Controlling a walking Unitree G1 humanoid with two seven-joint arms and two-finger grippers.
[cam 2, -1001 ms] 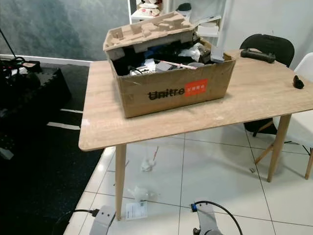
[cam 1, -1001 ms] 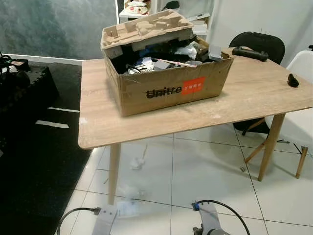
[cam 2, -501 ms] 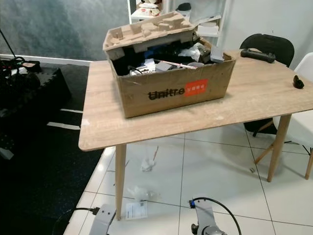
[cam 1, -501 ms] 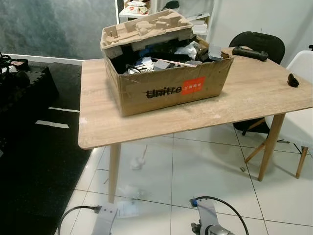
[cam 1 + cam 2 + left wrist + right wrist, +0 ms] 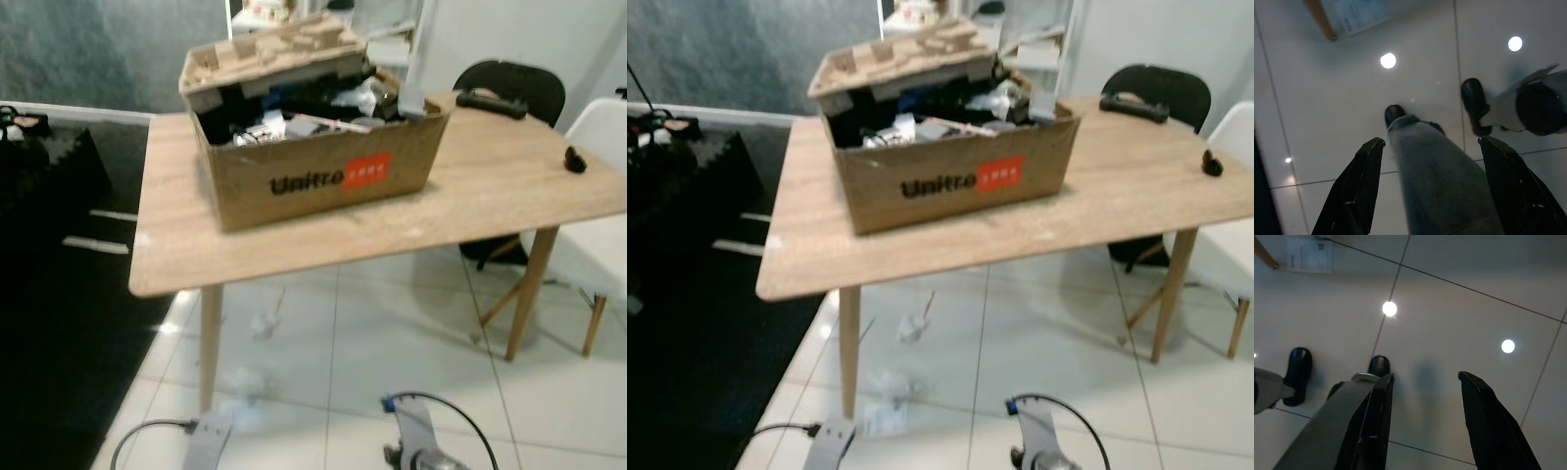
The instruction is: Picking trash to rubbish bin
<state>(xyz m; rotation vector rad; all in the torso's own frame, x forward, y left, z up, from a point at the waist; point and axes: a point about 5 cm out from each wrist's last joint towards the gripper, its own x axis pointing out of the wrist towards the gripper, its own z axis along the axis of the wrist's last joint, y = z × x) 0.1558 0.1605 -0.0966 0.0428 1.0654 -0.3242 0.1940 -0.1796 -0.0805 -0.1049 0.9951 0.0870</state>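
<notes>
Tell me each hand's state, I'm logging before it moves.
Left hand: open, holding nothing, above the floor tiles.
Right hand: open, holding nothing.

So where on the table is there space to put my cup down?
The wooden table is bare right of the cardboard box, except for a long black object near the back edge, up to the small black object near the right edge. There is also a bare strip left of the box. The box itself is crammed full.

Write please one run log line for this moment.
phase: approach | trash: crumpled scraps on floor under table | left gripper: open, idle | right gripper: open, idle | held: nothing
</notes>
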